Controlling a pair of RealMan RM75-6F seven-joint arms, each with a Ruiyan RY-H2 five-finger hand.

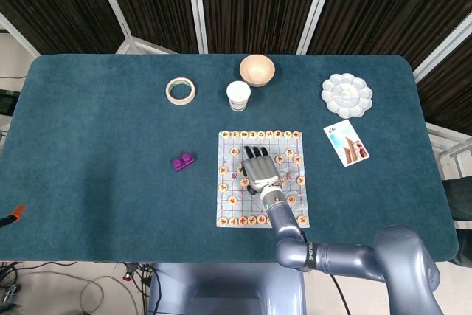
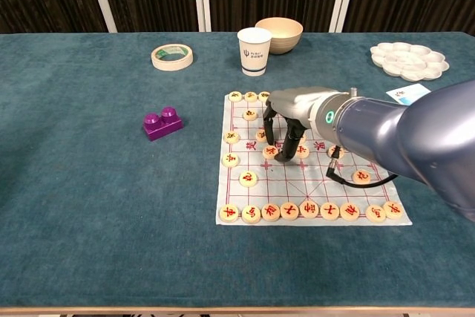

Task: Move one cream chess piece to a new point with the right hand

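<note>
A paper chess board point(image 2: 312, 187) lies right of the table's middle, with several cream round pieces with red marks along its edges and inside. My right hand point(image 2: 286, 128) stands over the board's upper middle with its fingers pointing down. Its fingertips point(image 2: 285, 157) pinch one cream chess piece point(image 2: 270, 151), which sits on the board's surface. In the head view that piece shows at the left edge of the right hand point(image 1: 259, 171), by the thumb, and the board point(image 1: 254, 208) shows around it. My left hand is in neither view.
A purple brick point(image 2: 162, 123) lies left of the board. Behind the board stand a paper cup point(image 2: 254, 50) and a bowl point(image 2: 280, 33), with a tape roll point(image 2: 171, 56) to the left. A white palette point(image 2: 409, 60) and a card point(image 1: 346, 142) are on the right.
</note>
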